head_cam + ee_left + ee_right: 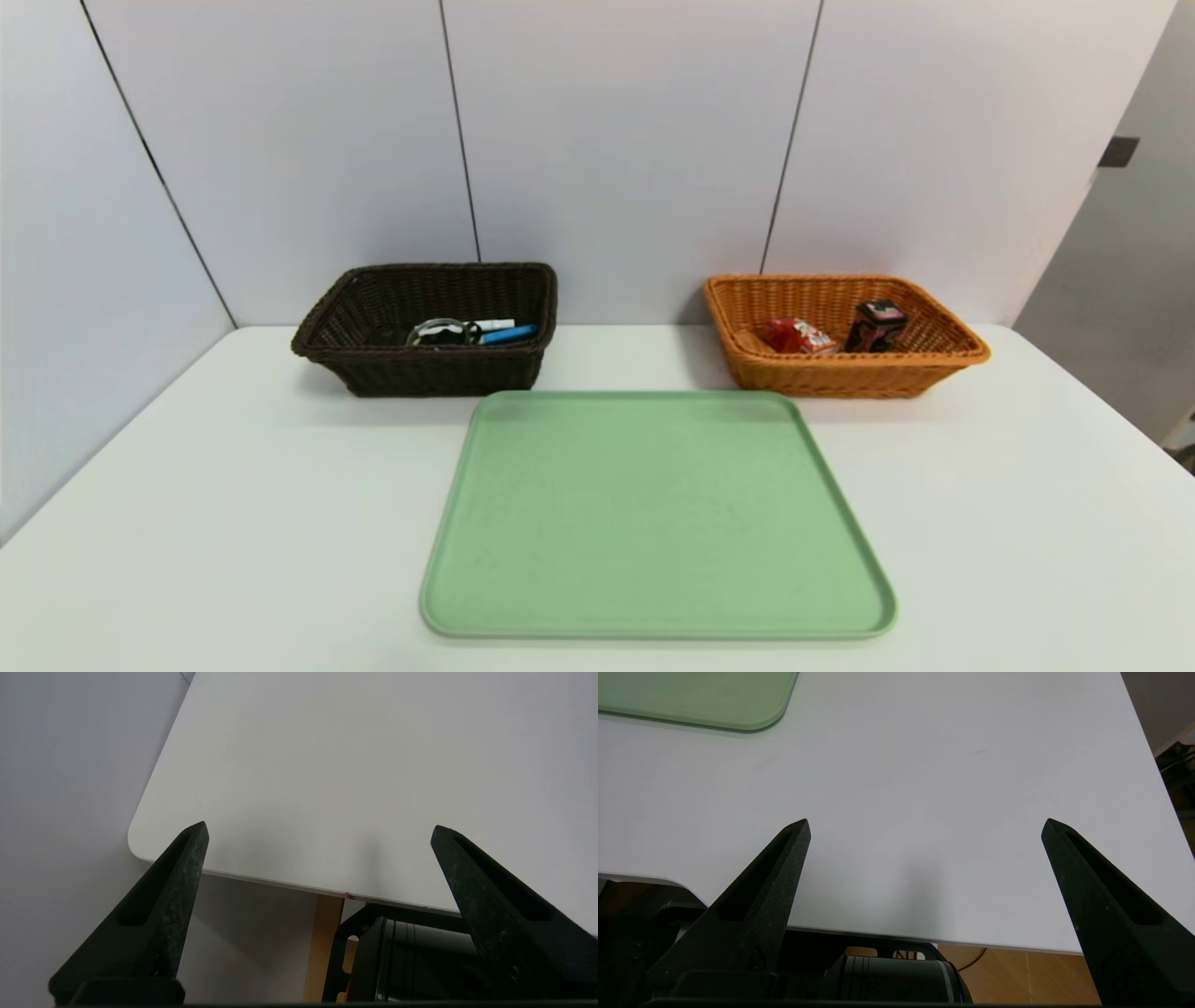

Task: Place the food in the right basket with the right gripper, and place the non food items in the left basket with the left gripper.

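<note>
Here, the left hand was wide apart with nothing in it. It hung above the near edge of the smooth white desk, by the corner on the robot's left side. The right hand was wide apart too, and it had nothing in it. It was above the near part of the desk, on the robot's right side, with a corner of the tray not far off.

Farther out, the flat green tray with round corners lay in the middle of the desk. Its top was bare.

Past the tray, on the left, sat the dark brown woven basket with sloping sides. In it were a clear round thing, a white stick-like thing and a bright blue long thing. They were close together, near the basket's right side. Something small and black was in there too, but it was too small to name.

Past the tray, on the right, sat the orange-brown woven basket. The shiny red packet with white marks was in it, and the small dark box with pink marks stood to the right of the packet, tilted a little. Behind both baskets was a pale wall with thin dark lines.
</note>
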`<state>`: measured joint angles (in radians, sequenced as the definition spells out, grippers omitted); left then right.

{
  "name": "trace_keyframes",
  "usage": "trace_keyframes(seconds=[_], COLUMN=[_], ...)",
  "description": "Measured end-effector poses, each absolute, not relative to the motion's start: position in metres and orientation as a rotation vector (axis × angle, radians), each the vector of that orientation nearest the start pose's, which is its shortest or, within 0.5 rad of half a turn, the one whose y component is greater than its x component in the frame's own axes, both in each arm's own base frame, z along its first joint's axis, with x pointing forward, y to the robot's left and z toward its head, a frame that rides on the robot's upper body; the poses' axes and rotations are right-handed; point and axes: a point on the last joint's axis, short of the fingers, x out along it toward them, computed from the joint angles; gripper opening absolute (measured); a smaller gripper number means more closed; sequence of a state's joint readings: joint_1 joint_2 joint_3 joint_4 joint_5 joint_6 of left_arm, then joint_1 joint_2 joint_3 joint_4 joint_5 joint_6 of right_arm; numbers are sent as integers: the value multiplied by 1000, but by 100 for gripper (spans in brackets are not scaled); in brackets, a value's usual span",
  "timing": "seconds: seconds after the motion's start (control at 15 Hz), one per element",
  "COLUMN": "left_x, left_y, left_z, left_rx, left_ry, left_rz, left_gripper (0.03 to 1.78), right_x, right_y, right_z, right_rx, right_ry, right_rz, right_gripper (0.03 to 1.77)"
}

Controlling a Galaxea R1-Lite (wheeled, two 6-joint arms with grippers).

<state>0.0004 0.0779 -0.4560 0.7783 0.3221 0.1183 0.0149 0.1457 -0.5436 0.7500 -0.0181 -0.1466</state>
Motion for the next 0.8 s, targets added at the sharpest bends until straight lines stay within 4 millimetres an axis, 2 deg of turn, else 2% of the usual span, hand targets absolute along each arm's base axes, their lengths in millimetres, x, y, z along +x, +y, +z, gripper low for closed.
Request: trace_keyframes(seconds=[0.2, 0.53, 0.67, 0.8], left_x=[-63, -28, -26, -25], left_y=[6, 4, 2, 1], left_z=[109, 90, 96, 93], left_rx=[173, 130, 118, 83], left_ry=[290, -29, -174, -161], left_rz=[271, 172, 85, 58], left_gripper=[169, 169, 169, 169], right_x=[-65, -39, -31, -28], right_y=[-2, -2, -2, 0], right_z=[125, 104, 92, 86], right_rx=[-157, -199, -205, -189], right_ry=[255, 29, 10, 8], right_rz=[-11, -75, -55, 13], right_gripper=[171, 171, 171, 171])
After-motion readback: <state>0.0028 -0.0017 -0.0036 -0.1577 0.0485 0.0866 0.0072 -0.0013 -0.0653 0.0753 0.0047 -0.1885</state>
